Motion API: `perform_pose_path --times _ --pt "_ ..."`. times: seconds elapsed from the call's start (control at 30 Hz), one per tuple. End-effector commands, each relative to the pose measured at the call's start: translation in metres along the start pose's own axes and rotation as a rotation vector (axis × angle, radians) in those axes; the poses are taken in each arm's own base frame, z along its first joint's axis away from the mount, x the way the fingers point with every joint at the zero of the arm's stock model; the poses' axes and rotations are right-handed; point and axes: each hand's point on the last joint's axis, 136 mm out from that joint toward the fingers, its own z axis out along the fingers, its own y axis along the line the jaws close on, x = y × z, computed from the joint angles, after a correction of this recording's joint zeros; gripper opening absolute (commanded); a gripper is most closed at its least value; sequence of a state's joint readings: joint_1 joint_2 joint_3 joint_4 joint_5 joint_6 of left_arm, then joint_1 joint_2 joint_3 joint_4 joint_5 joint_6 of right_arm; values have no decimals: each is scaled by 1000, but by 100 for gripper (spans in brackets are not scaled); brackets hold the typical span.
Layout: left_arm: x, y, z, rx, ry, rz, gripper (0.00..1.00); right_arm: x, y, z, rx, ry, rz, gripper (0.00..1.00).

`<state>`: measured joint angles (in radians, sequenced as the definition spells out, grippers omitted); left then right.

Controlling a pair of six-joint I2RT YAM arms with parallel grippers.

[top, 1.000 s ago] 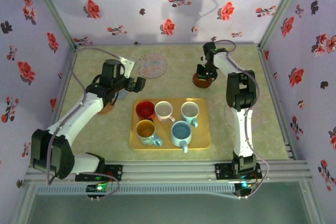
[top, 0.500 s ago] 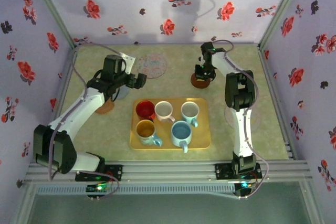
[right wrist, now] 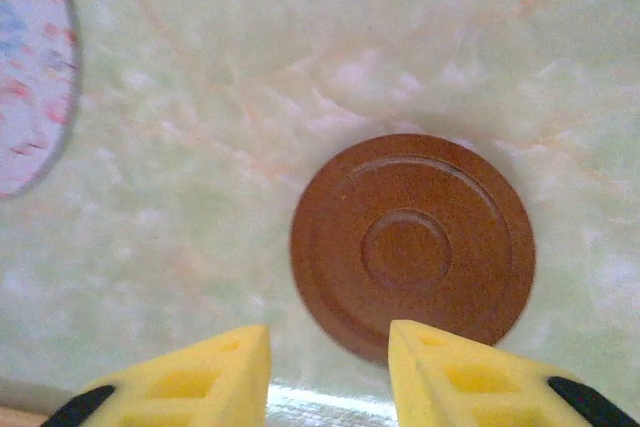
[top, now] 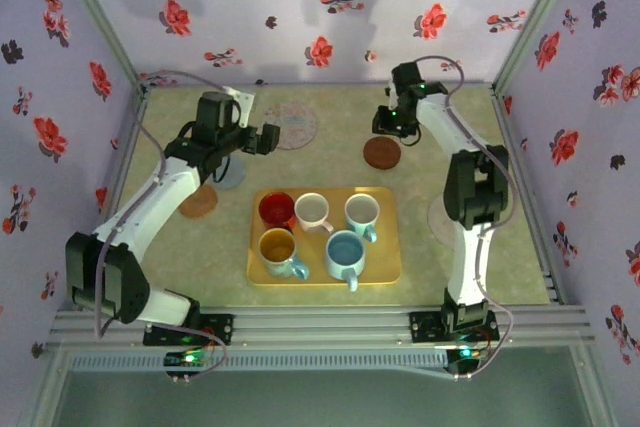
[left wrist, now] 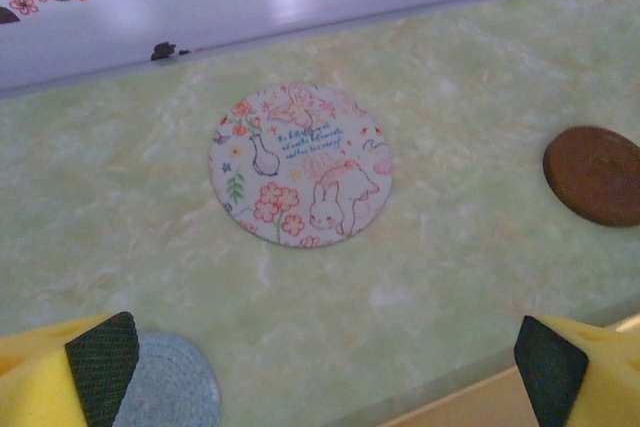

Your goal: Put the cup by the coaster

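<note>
Several cups stand on a yellow tray [top: 386, 269]: red [top: 276, 209], white [top: 313, 211], pale green [top: 361, 213], yellow [top: 277, 247] and blue [top: 345, 251]. A brown coaster [top: 382, 153] [right wrist: 412, 247] lies flat behind the tray. My right gripper [top: 392, 119] [right wrist: 330, 377] hovers just behind and above it, partly open, with nothing between its yellow fingers. My left gripper [top: 262, 137] [left wrist: 325, 372] stands wide open and empty, facing a floral coaster [top: 290, 125] [left wrist: 300, 165]. The brown coaster [left wrist: 595, 175] sits at the right edge of the left wrist view.
A blue-grey coaster [top: 228, 169] [left wrist: 175, 387] lies under the left arm. An orange coaster [top: 200, 200] lies left of the tray. The floral coaster [right wrist: 30, 77] edges into the right wrist view. Flowered walls close in the back and both sides.
My right gripper has opened and drawn up and back off the brown coaster, which stays on the table. The left arm has swung toward the back, nearer the floral coaster.
</note>
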<state>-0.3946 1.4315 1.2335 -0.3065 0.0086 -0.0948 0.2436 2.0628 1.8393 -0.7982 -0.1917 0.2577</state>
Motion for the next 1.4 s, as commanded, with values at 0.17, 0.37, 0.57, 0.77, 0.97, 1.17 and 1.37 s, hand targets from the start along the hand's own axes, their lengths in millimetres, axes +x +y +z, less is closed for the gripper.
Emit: perform_pose_path --times 0.17,0.37,0.57,0.77,0.97,1.17,1.37 --pt "-22 -9 10 -17 95 -55 99 -1 8 -61 -21 -227 -84 58" --pt "-7 -14 36 -28 240 -42 99 17 5 -83 -20 -344 -93 83" --pt "11 -15 65 -45 350 -34 99 41 7 -98 -44 -399 -94 100" --pt "32 -13 96 -83 478 16 99 67 13 -106 -102 -465 -119 100" --pt "60 -20 127 -80 597 115 99 83 15 -120 -148 -585 -135 100" --pt "74 -33 155 -52 633 183 99 94 8 -125 -135 -631 -128 100" --pt "89 -39 178 -47 660 254 100 96 6 -125 -122 -625 -119 100"
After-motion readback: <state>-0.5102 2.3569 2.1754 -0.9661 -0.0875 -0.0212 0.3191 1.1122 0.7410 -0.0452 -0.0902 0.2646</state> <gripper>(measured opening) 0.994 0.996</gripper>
